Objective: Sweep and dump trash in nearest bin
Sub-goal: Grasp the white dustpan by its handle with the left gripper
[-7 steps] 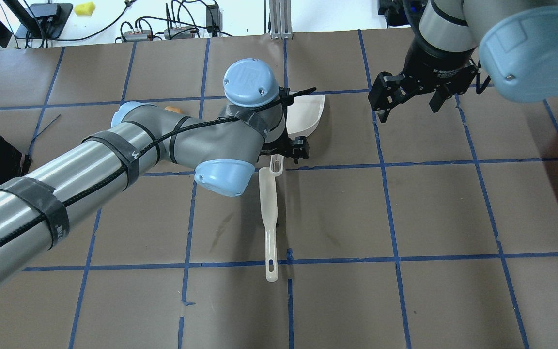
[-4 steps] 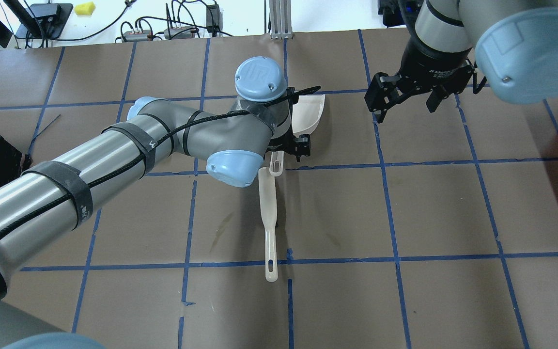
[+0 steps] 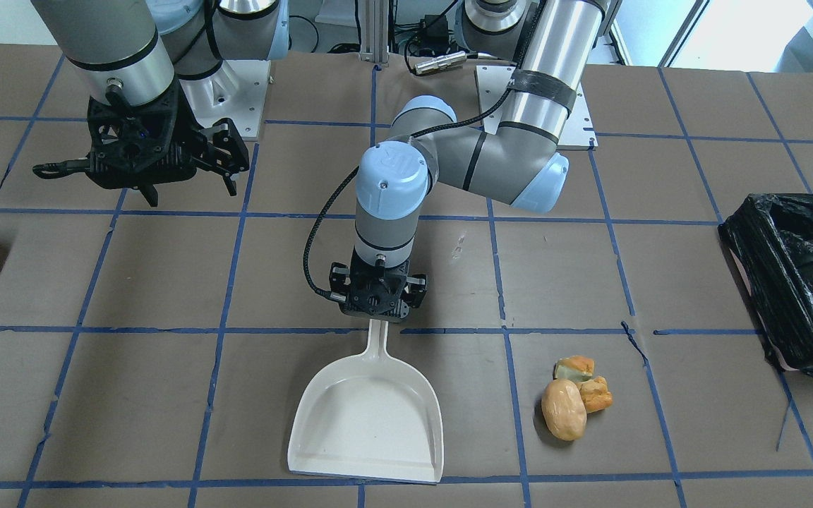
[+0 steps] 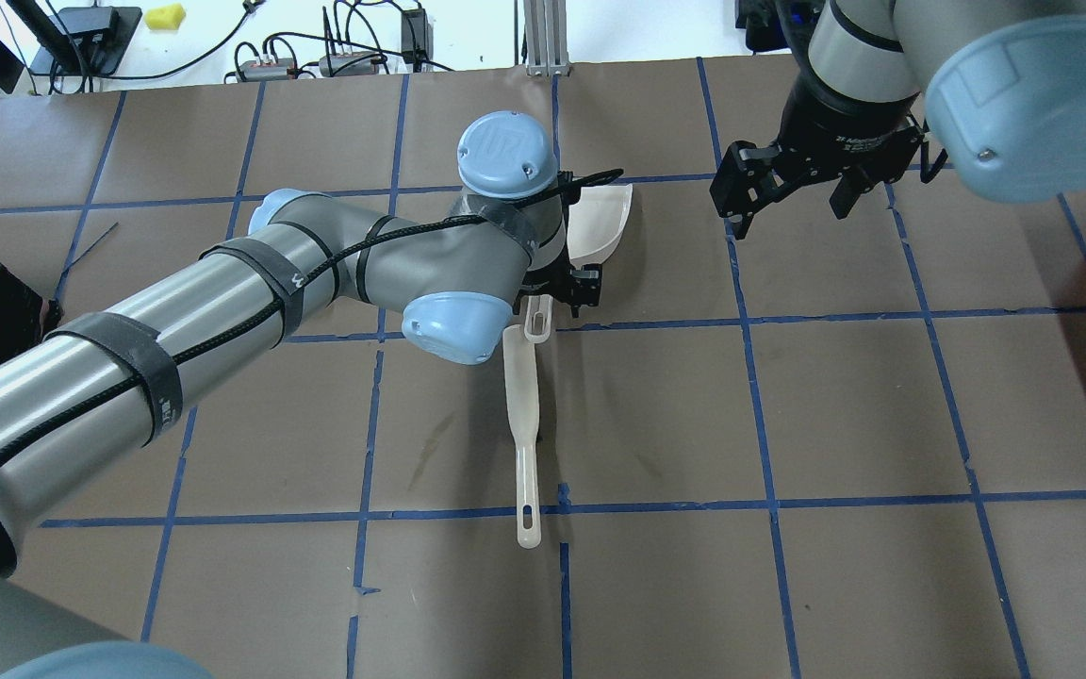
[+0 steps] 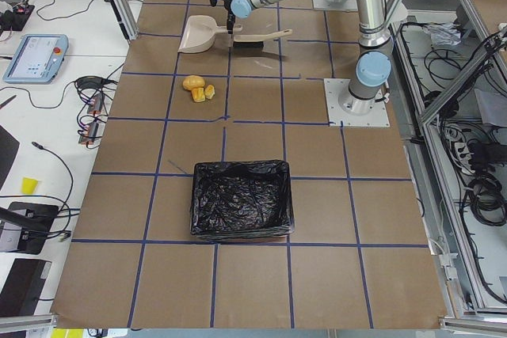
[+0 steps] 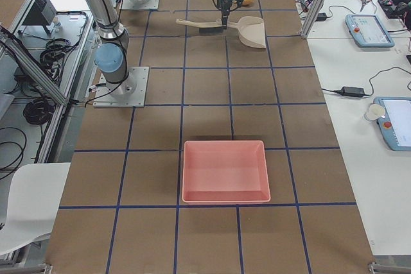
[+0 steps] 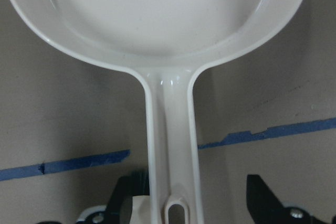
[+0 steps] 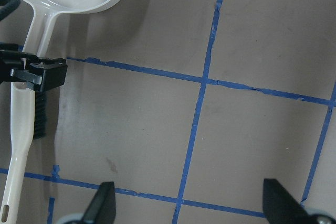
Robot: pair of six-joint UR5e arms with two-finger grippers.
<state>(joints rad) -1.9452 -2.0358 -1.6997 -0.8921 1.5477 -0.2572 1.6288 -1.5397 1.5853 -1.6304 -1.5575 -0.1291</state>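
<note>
Brown paper gridded with blue tape is covering the desk (image 3: pixel 660 176). Low in the centre of the front-facing frame, the white dustpan (image 3: pixel 368 416) is lying flat, its handle pointing up-frame. The left end effector (image 3: pixel 377 316) is hovering over that handle, its fingers (image 7: pixel 123 208) standing apart on either side of it. The trash (image 3: pixel 572 398), three lumps bunched together, is sitting at lower right, near the pan. The black-lined bin (image 3: pixel 766 282) is standing at the right edge. A brush (image 4: pixel 524 415) is lying by the handle. At upper left, the right end effector (image 3: pixel 191 185) is hanging spread wide.
</note>
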